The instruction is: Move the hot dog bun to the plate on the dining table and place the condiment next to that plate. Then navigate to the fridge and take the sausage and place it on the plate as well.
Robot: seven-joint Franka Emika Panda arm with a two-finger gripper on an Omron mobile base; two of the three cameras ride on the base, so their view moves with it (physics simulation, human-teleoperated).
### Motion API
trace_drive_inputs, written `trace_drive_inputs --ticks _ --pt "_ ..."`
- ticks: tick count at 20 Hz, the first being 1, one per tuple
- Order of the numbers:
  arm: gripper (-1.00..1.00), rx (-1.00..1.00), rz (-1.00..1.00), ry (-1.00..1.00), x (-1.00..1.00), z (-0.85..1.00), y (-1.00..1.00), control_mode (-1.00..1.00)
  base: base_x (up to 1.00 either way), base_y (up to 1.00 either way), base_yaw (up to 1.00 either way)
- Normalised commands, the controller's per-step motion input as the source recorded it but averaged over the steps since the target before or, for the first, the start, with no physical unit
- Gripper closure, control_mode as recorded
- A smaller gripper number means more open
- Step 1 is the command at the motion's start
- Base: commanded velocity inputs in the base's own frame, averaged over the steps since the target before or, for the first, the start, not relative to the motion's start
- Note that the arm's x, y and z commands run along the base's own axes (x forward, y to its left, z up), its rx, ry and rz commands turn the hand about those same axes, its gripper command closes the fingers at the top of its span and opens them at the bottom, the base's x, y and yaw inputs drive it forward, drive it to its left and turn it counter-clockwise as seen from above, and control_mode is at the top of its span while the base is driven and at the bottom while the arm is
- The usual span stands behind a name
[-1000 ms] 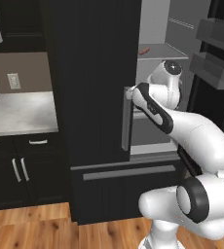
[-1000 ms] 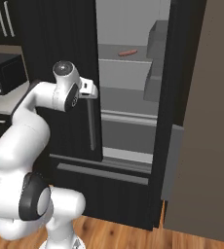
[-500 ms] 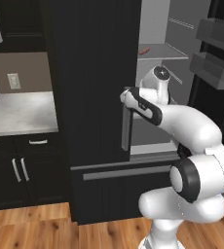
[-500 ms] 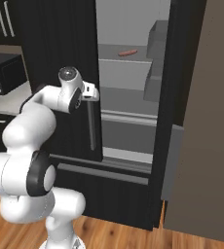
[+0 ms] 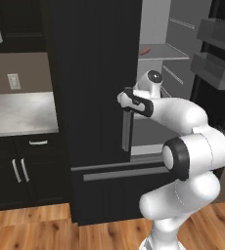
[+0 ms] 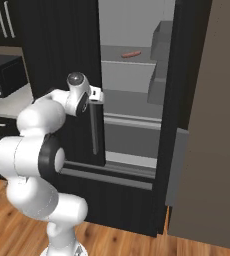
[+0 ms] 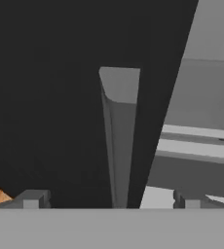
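The black fridge [image 5: 92,73] has its right door swung open and its left door closed. The slim reddish sausage [image 5: 144,50] [image 6: 131,54] lies on an upper shelf inside. My gripper [image 5: 125,100] [image 6: 94,99] hangs at the top of the left door's grey vertical handle [image 5: 126,129] [image 6: 95,130]. In the hand view the gripper [image 7: 109,200] is open, its fingertips [image 7: 33,199] set on either side of the handle [image 7: 120,146] without holding anything. The hot dog bun, plate, dining table and condiment are out of view.
The open right door [image 6: 207,125] carries grey bins [image 5: 217,49] and stands close on the right. A marble counter [image 5: 21,112] over black cabinets sits to the left, with a dark oven-like appliance [image 6: 2,75] on it. Wooden floor [image 5: 36,229] lies below.
The arm has folded in, its elbow swinging toward the fridge. The hand has edged slightly forward at the handle's top. The jaws stayed open.
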Motion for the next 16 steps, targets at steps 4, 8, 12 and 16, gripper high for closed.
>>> trace_drive_inputs --ticks 4,8,12,16 --pt "-1.00 0.00 0.00 0.00 0.46 -0.18 0.00 -1.00 0.00 0.00 0.00" --pt "-1.00 0.00 0.00 0.00 0.44 -0.21 0.00 -1.00 0.00 0.00 0.00" --pt "-1.00 0.00 0.00 -0.01 0.40 -0.19 0.00 -1.00 0.00 0.00 0.00" --pt "-1.00 0.00 0.00 -0.04 0.37 -0.18 0.00 -1.00 0.00 0.00 0.00"
